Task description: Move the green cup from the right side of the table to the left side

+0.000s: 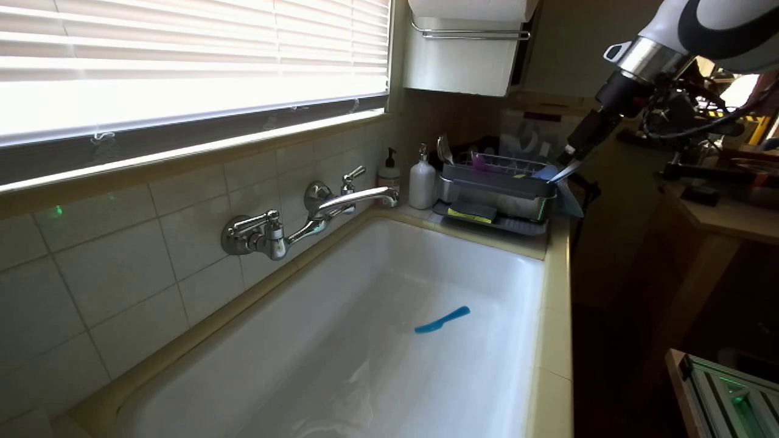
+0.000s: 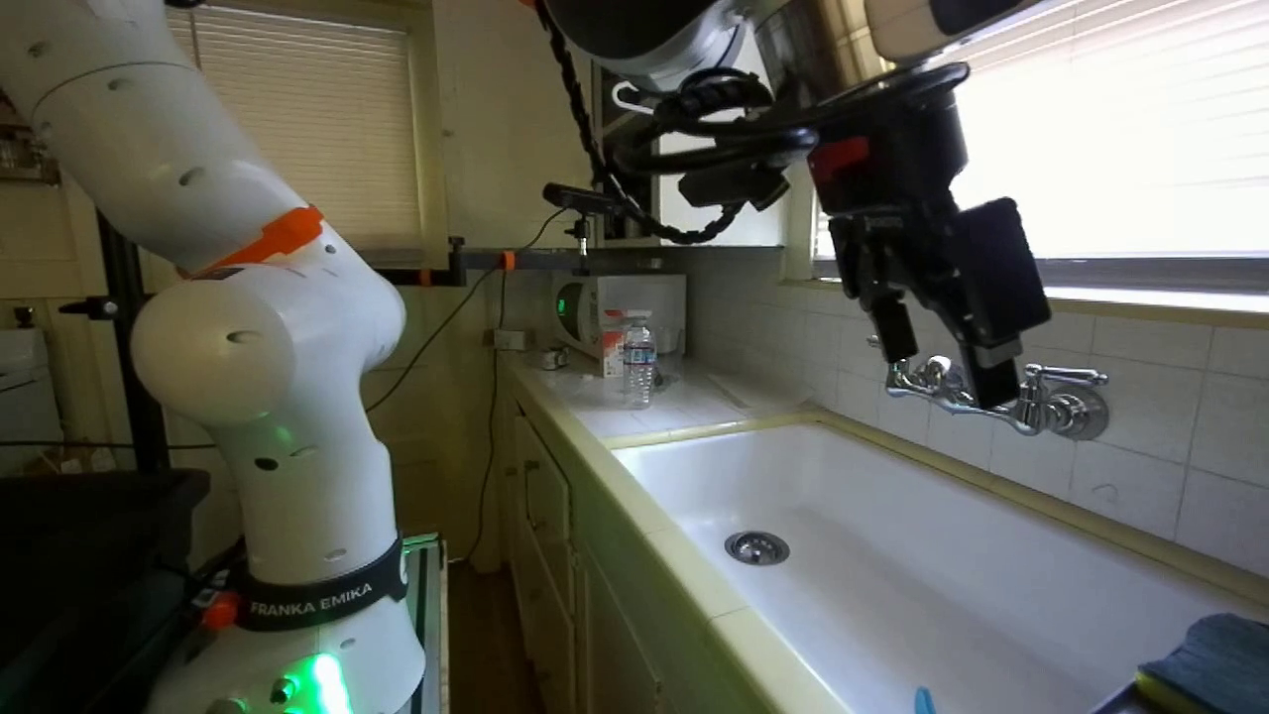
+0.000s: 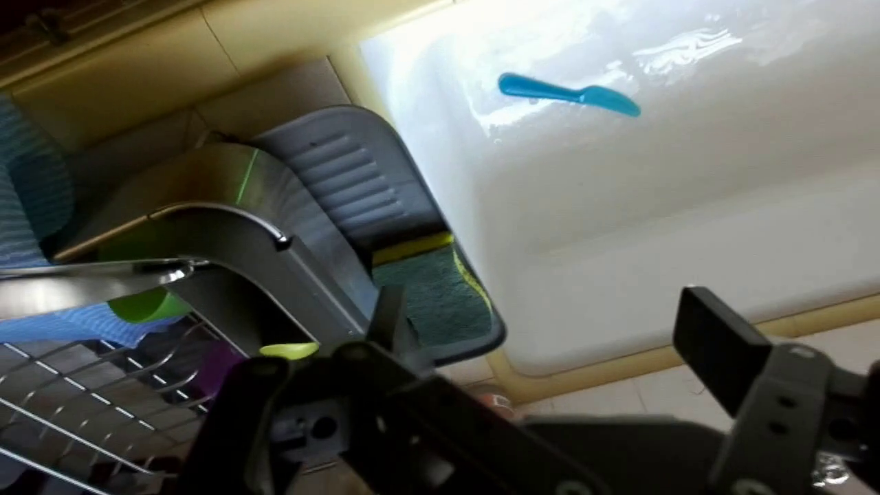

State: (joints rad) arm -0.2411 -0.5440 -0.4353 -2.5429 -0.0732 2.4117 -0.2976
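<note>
Gripper (image 3: 550, 324) spread wide, empty
Best to reach the green cup (likely it, mostly hidden) in the dish rack (image 3: 313, 223) from above, clear of the metal utensil (image 3: 75, 285).

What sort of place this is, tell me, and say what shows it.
Probably a home kitchen: a long glossy white sink basin, a rectangular grey-and-metal dish rack at one end, and what looks like a boxy white microwave beyond the other.

In an exterior view, edges crop the knife (image 2: 924, 702) and sponge (image 2: 1211, 656); in the wrist view, the rack (image 3: 316, 278) and tool (image 3: 543, 311).
</note>
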